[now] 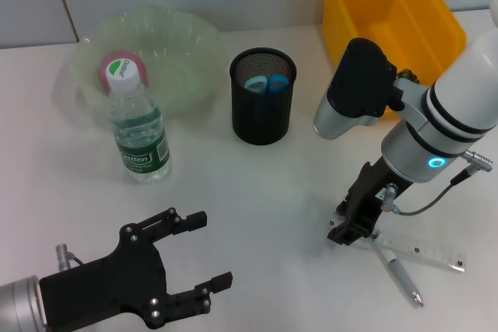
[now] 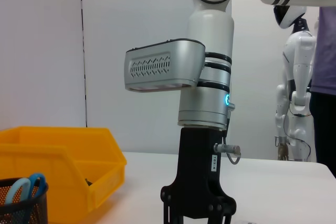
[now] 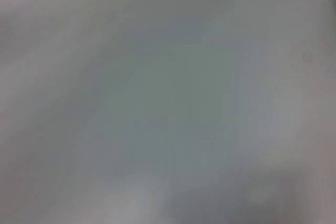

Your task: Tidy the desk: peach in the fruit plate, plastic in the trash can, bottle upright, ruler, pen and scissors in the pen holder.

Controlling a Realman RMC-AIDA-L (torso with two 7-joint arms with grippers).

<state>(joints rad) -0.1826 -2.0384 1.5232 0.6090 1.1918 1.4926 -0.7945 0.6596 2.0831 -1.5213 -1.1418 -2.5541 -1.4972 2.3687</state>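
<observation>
A pink peach lies in the translucent green fruit plate at the back left. A clear water bottle with a white cap stands upright in front of the plate. The black mesh pen holder holds blue-handled scissors; both also show in the left wrist view. A clear ruler and a silver pen lie on the table at the right. My right gripper is down at the ruler's left end, by the pen's top. My left gripper is open and empty at the front left.
A yellow bin stands at the back right, behind my right arm; it also shows in the left wrist view. The right wrist view is a grey blur. A white humanoid robot stands beyond the table.
</observation>
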